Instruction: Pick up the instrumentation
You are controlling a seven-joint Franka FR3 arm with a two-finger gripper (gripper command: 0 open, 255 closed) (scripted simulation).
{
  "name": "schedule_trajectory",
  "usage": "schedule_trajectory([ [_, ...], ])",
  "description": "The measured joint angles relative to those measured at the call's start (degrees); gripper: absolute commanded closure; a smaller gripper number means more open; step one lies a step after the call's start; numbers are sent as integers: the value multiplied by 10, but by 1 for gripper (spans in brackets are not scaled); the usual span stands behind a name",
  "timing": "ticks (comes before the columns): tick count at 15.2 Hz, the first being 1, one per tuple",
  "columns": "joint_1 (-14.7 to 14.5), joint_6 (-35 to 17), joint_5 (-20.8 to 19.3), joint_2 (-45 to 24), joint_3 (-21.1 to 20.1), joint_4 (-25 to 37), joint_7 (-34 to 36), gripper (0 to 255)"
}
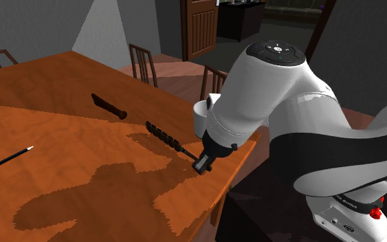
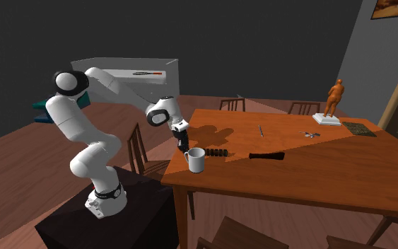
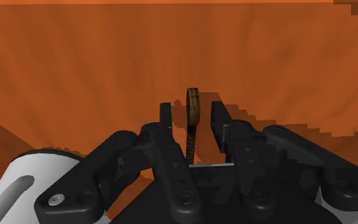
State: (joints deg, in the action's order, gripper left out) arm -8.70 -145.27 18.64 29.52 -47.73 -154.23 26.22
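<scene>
Wrist view: I see the pincer (image 3: 191, 113) spread, its fingers (image 3: 165, 118) standing apart with the instrument (image 3: 192, 102) between them. It's a thin dark rod ending in a round bronze-coloured tip, with a gap on either side, so nothing is clasped. The orange-brown table (image 3: 75, 57) lies beyond it.

Over to the shoulder view: the pincer is down at the table, near the edge closest to the stand and right at the instrument's thin end. The instrument lies on the table and runs up toward that view's left, its ribbed black grip at the far end. Further along and apart from it lies a dark blade-shaped piece (image 1: 109, 106), and out toward the left a pencil (image 1: 6, 159). Chairs (image 1: 142, 62) stand behind the far edge.

The second exterior view adds a white mug (image 2: 196, 161) just beside the pincer at the table's near edge. Well away at the far corner stands an orange figurine (image 2: 335, 99) on a pale base.
</scene>
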Motion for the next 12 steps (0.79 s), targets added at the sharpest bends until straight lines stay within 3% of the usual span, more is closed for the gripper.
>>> schedule_trajectory([
  [8,0,-1,0,0,0,0,0,255],
  [12,-8,30,2,19,18,11,-9,255],
])
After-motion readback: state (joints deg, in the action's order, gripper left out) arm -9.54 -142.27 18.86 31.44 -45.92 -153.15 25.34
